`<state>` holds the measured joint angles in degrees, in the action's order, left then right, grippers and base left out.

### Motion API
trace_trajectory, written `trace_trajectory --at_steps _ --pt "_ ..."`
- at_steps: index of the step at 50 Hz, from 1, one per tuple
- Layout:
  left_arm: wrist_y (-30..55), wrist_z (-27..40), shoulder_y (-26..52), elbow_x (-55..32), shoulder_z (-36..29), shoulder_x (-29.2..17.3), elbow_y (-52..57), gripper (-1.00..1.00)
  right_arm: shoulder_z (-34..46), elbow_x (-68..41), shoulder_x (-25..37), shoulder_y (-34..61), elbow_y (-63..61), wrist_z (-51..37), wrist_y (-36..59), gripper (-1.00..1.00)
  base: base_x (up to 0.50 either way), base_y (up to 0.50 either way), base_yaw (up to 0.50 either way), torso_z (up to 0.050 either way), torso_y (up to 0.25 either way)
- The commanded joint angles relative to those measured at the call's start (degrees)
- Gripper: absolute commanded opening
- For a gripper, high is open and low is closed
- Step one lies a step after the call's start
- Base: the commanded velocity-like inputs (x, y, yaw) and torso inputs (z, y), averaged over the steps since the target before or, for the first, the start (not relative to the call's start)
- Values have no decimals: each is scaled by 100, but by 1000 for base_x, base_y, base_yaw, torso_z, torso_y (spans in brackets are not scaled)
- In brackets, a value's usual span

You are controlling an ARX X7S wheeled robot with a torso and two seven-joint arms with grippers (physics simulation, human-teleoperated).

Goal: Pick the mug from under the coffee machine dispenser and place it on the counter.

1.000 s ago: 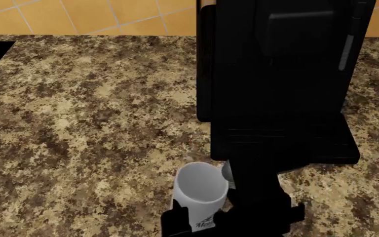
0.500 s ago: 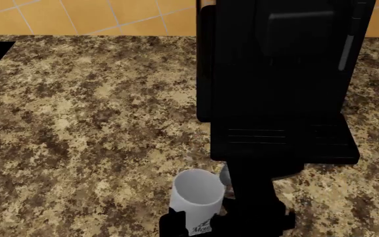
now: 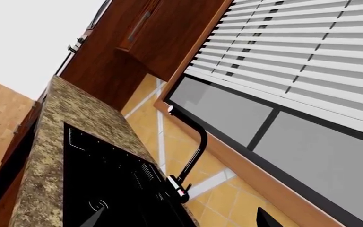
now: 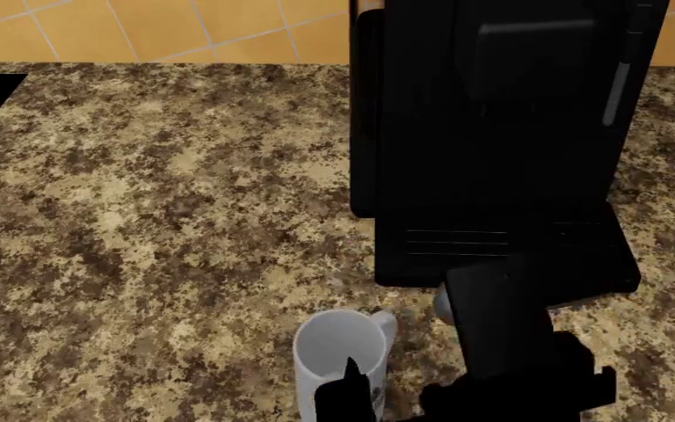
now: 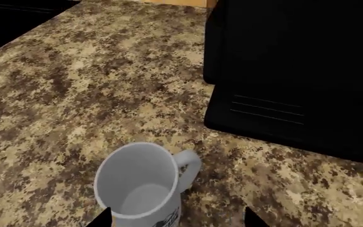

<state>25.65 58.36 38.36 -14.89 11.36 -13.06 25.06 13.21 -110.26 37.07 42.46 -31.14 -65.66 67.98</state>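
- The mug (image 5: 145, 182) stands upright on the counter (image 4: 138, 211), just in front of the coffee machine dispenser (image 4: 496, 132) and off its drip tray (image 5: 282, 118), handle turned toward the machine.
- The right gripper (image 5: 176, 218) sits around it: in the right wrist view one finger tip shows on each side of the mug with visible gaps, so I'd call the fingers spread and not clamping anything.
- My take is the step in hand is the let-go. To do it well, I'd lift straight up and back, keeping the finger on the handle side from snagging the loop and tipping it.
- Left gripper shows only its two finger tips, spread apart, at the bottom edge of its wrist view; its wrist camera just looks at a faucet (image 3: 191, 156), a black sink (image 3: 106, 189) and window blinds (image 3: 307, 52).
- Count: one mug, one coffee machine, one arm in play.
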Motion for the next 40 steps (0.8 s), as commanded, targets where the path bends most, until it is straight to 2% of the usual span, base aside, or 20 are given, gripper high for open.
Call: trace_trajectory --at_steps 1,2,3,7,9,13,15,17,20,28,40 --pt "-6 26 -3 6 -25 -17 -3 100 74 -2238 1381 1275 -987 -2120 -773 100 0 0 0 0 0" --pt "-5 34 -3 13 -28 -19 -3 100 97 -2372 1503 1435 -1042 -2207 -835 100 0 0 0 0 0" --pt "-2 31 2 17 -41 -23 -8 100 179 -2612 1892 1885 -1139 -2396 -1042 100 0 0 0 0 0" --pt "-3 31 -3 8 -47 -30 -6 100 298 -2986 2766 2714 -1327 -2376 -1575 100 0 0 0 0 0" --pt "-4 35 -5 5 -47 -34 2 100 215 -3291 3442 3109 -1502 -2400 -1834 100 0 0 0 0 0" --pt "-1 44 -7 -3 -45 -37 8 100 147 -3583 4164 3607 -1683 -2340 -2070 100 0 0 0 0 0" --pt "-14 44 -14 -8 -42 -38 10 100 -226 -3798 4878 3717 -1725 -2158 -2210 100 0 0 0 0 0" --pt "-23 45 -16 -9 -43 -40 5 100 -413 -3912 5281 3783 -1720 -2057 -2317 100 0 0 0 0 0" --pt "-32 46 -18 -15 -43 -42 -1 100 -677 -4200 5290 3992 -1542 -2427 -2164 100 0 0 0 0 0" --pt "-38 58 -19 -31 -42 -48 -2 100 -766 -4087 5292 4031 -1244 -2433 -1948 100 0 0 0 0 0" --pt "-37 76 -10 -49 -52 -64 11 100 -645 -3847 5289 3683 -1691 -2347 -2590 100 0 0 0 0 0"
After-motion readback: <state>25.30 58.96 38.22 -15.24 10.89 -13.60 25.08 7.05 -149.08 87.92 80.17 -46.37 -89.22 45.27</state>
